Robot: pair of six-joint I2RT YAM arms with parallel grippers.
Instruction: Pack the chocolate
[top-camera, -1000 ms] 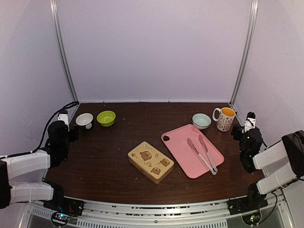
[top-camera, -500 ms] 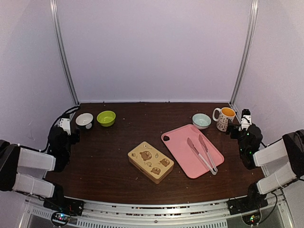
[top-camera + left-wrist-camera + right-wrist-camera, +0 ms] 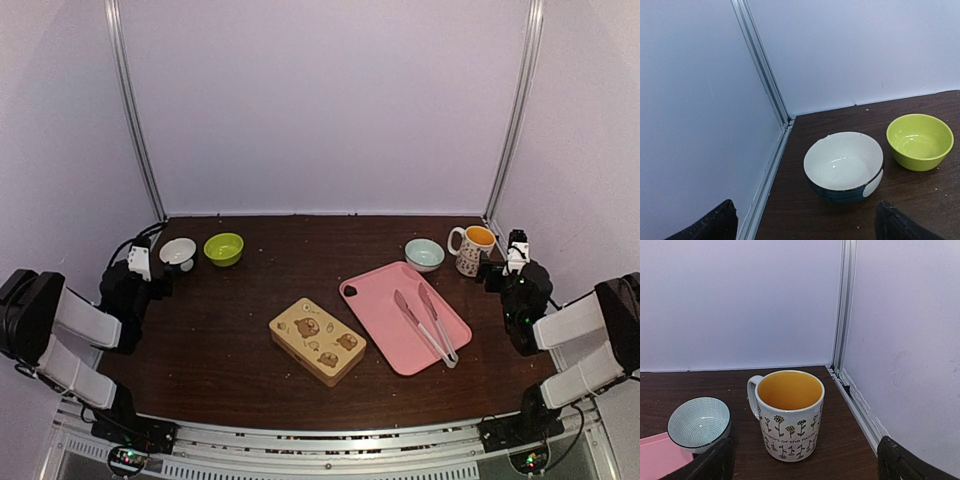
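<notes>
No chocolate shows in any view. The tan tin (image 3: 317, 341) with brown bear drawings on its lid lies shut near the middle of the table. My left gripper (image 3: 155, 277) (image 3: 805, 229) is at the far left edge, open and empty, facing a white bowl with a blue outside (image 3: 844, 165) (image 3: 178, 252). My right gripper (image 3: 498, 270) (image 3: 807, 466) is at the far right edge, open and empty, facing a flowered mug with an orange inside (image 3: 789, 413) (image 3: 473, 249). Both grippers are far from the tin.
A pink cutting board (image 3: 380, 300) right of the tin carries metal tongs (image 3: 428, 325). A green bowl (image 3: 224, 248) (image 3: 919, 141) stands beside the white one. A pale striped bowl (image 3: 424, 254) (image 3: 698, 423) sits left of the mug. Walls and metal posts close in both back corners.
The left arm has drawn its elbow up and inward, its gripper shifting slightly toward the white bowl. The right gripper edged back toward the mug and its jaws widened.
</notes>
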